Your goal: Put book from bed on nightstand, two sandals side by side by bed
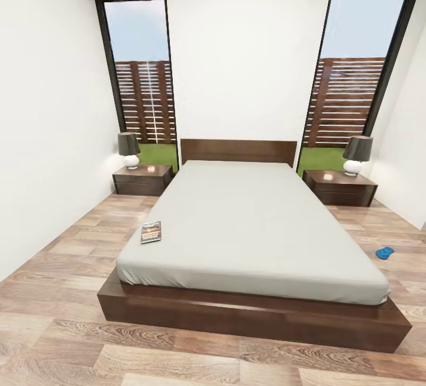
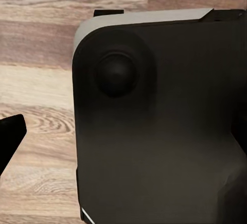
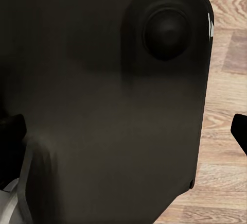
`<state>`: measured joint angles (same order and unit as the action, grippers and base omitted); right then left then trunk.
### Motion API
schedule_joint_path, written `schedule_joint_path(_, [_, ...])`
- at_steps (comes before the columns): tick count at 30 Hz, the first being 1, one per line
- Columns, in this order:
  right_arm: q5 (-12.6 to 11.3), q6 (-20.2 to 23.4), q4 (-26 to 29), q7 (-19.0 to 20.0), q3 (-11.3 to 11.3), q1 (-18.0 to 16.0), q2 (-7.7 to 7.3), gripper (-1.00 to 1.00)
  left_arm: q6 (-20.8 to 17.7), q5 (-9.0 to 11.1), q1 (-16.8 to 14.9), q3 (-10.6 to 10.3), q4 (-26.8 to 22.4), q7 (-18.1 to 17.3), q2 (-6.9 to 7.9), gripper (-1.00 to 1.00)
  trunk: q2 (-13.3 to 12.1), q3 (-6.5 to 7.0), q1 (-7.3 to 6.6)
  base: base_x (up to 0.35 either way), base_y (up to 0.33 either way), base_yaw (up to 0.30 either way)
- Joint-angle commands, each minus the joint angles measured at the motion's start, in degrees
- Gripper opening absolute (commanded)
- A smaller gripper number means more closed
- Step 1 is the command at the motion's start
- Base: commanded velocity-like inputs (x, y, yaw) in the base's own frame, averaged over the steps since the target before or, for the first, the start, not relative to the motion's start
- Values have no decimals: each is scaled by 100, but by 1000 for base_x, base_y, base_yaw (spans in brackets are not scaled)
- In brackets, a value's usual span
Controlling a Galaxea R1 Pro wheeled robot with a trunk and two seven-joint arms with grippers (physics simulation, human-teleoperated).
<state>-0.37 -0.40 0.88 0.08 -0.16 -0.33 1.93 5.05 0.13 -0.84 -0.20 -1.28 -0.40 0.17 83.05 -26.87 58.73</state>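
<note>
One small dark paperback book point(image 1: 151, 232) lies on the light-grey mattress bed point(image 1: 248, 220) near its left edge; one bright blue sandal point(image 1: 384, 252) rests on the wood-plank floor point(image 1: 71, 244) to the right. Neither hand's state can be told.

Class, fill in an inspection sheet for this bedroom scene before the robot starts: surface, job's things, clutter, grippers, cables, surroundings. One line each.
Surface: light wood-plank floor; the bed with a plain grey mattress on a dark wood base.
Job's things: the book lies flat on the mattress near its left edge; one blue sandal on the floor right of the bed, a second one not seen; left nightstand and right nightstand flank the headboard.
Clutter: a lamp on the left nightstand, another lamp on the right one.
Grippers: open or shut cannot be told; the wrist views show a dark robot body over the floor.
Cables: nothing seen.
Surroundings: white walls, two tall black-framed windows, a slatted fence outside.
</note>
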Motion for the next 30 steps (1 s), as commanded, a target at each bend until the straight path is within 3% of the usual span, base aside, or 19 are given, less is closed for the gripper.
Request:
schedule_joint_path(1, [-5, -4, 0, 1, -2, -2, 2, 100, 30, -2, -4, -5, 5, -4, 1, 100, 3, -6, 0, 0, 0, 0])
schedule_joint_path(30, [-6, -4, -8, 1, -2, -2, 2, 100, 75, -18, -4, -23, 5, -13, 1, 100, 3, -6, 0, 0, 0, -10])
